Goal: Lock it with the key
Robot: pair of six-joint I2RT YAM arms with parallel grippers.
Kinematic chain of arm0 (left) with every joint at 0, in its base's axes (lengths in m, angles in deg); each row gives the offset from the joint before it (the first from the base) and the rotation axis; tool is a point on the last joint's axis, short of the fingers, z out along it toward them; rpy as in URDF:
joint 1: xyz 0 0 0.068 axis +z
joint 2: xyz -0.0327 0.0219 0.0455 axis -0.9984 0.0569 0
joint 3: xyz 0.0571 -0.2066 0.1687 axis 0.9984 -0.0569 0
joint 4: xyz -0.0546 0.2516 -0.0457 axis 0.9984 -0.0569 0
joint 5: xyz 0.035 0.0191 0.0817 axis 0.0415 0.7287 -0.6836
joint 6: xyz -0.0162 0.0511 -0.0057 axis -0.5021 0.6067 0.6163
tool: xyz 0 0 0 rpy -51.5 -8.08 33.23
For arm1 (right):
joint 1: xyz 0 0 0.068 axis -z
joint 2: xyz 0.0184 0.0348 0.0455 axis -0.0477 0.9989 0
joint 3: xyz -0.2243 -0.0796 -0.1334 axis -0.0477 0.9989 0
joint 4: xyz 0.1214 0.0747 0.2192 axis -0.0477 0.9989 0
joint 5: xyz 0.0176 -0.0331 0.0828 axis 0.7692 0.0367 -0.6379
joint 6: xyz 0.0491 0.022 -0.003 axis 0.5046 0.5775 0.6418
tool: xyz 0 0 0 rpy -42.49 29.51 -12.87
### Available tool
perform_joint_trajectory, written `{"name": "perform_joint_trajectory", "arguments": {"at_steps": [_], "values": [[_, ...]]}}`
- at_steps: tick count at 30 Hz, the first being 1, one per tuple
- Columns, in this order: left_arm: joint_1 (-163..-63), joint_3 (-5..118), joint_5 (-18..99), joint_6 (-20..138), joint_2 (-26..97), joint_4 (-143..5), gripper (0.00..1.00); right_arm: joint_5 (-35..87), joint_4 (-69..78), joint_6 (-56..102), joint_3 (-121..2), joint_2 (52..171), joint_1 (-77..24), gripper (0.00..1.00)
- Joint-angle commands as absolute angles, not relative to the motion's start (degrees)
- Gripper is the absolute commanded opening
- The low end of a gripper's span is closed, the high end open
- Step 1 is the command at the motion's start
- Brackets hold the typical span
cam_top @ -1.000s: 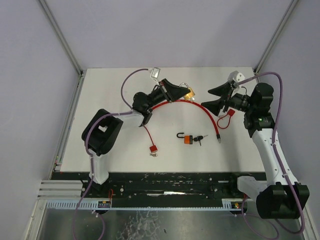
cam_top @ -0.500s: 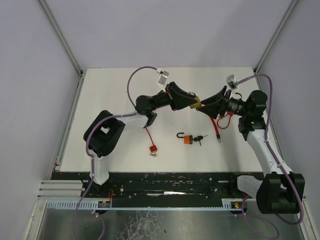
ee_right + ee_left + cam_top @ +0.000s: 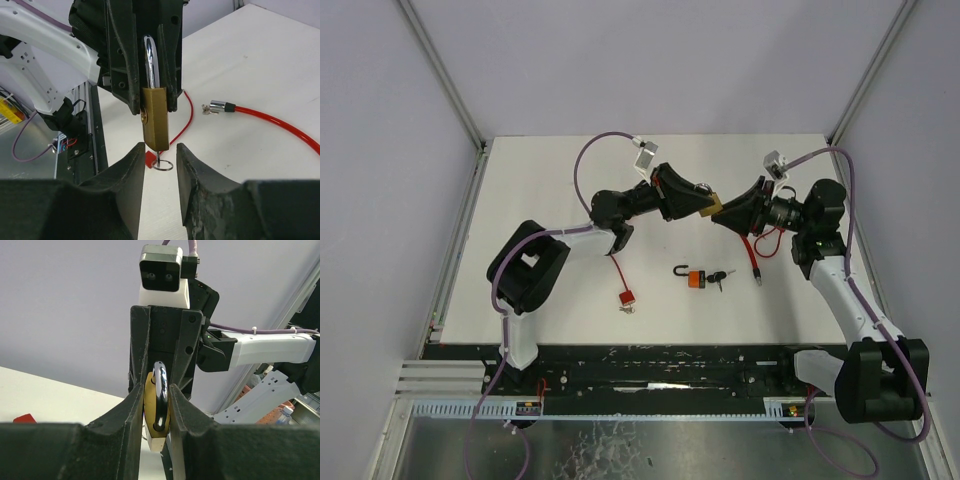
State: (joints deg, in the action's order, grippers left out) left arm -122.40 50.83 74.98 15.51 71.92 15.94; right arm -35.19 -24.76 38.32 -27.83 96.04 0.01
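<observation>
Right tool (image 3: pixel 160 150), narrowing but not gripping, now flanks the key (image 3: pixel 161 163); left tool (image 3: pixel 155 390) clamps the padlock (image 3: pixel 155 120). Off-centre closing could bend the key.

White table (image 3: pixel 720 320) (pale lilac walls (image 3: pixel 670 60))

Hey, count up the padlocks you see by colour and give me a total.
brass padlock: 1
orange padlock: 1
red padlock: 2
Total: 4
</observation>
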Motion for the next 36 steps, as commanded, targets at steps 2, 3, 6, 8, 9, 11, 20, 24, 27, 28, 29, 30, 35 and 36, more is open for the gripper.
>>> {"name": "perform_joint_trajectory", "arguments": {"at_steps": [2,3,6,8,9,11,20,24,27,28,29,30,35,36], "values": [[-123.2,53.3,74.7,16.1,70.9,21.7,0.00,-37.4,-25.6,37.4,-29.4,96.4,-1.3,0.30],[-123.2,53.3,74.7,16.2,70.9,21.7,0.00,-37.4,-25.5,37.2,-29.5,96.4,-1.2,0.25],[-123.2,53.0,74.4,16.6,70.9,21.7,0.00,-37.9,-24.1,36.2,-30.0,96.7,-1.3,0.06],[-123.1,52.6,73.7,17.3,70.8,21.7,0.00,-38.0,-23.0,35.4,-30.2,96.7,-1.3,0.00],[-123.0,52.3,73.5,17.9,70.5,21.7,0.00,-37.8,-22.0,34.6,-30.4,96.6,-1.2,0.00],[-122.1,50.9,72.5,19.4,69.4,21.7,0.00,-37.8,-20.4,33.1,-30.5,96.7,-1.2,0.00],[-117.5,44.4,64.6,20.6,63.5,21.8,0.00,-39.0,-19.9,32.1,-29.5,101.9,-4.1,0.00],[-116.9,42.7,62.0,20.1,62.2,21.8,0.00,-38.8,-18.4,29.9,-29.7,102.2,-4.7,0.00],[-115.3,41.7,64.1,23.4,61.3,21.7,0.00,-35.5,-4.1,14.6,-33.9,101.4,-3.1,0.00],[-114.7,41.9,66.4,24.8,61.5,21.6,0.00,-31.4,5.2,5.6,-36.4,101.2,-2.1,0.00],[-114.0,42.3,69.2,25.8,62.0,21.6,0.00,-26.3,12.1,-0.1,-38.3,101.3,-0.5,0.00],[-113.6,43.0,71.7,26.1,62.8,21.5,0.00,-23.7,16.0,-2.9,-39.7,101.7,2.1,0.00],[-113.7,48.1,76.9,22.1,70.4,21.3,0.00,-9.9,34.0,-15.7,-43.0,105.7,10.1,0.01],[-114.2,49.1,76.8,21.3,71.9,21.3,0.00,-5.9,36.1,-17.4,-42.8,106.6,10.5,0.01]]}}
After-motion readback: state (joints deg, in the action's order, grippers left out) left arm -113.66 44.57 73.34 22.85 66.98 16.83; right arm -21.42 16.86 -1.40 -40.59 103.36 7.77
